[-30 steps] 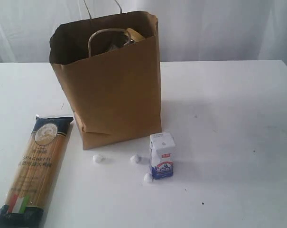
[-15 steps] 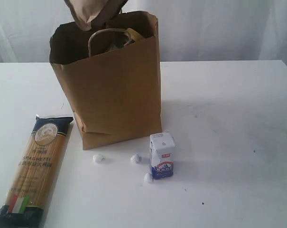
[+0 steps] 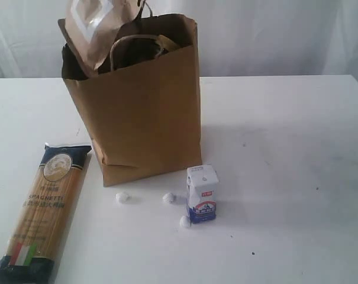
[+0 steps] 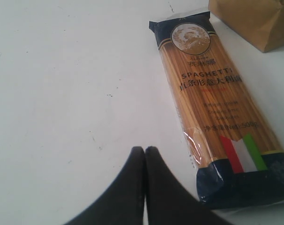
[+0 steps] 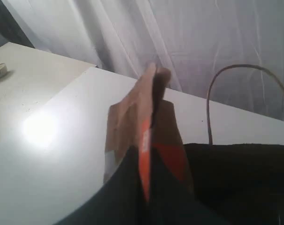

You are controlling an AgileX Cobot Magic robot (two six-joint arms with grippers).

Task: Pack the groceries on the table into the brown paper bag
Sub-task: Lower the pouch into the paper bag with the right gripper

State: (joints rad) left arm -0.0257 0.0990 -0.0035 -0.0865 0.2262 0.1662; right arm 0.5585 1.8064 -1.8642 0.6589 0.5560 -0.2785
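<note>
Over the brown paper bag's (image 3: 143,118) rim at 11 o'clock, the brown orange-labelled pouch (image 3: 94,29) hangs tilted, pinched in the right gripper's (image 5: 147,183) closed jaws; risk: its lower edge appears to overlap the rim and may snag or tip the bag on release.

Staged lab setup: plain white table (image 3: 285,148), white curtain backdrop (image 3: 273,35).

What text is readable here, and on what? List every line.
"SPAGHETTI": on the spaghetti packet.
Chinese characters under it: "直条形意大利面".
On the small white-blue carton: label too small to read.
On the brown orange-labelled pouch: nothing legible.
</note>
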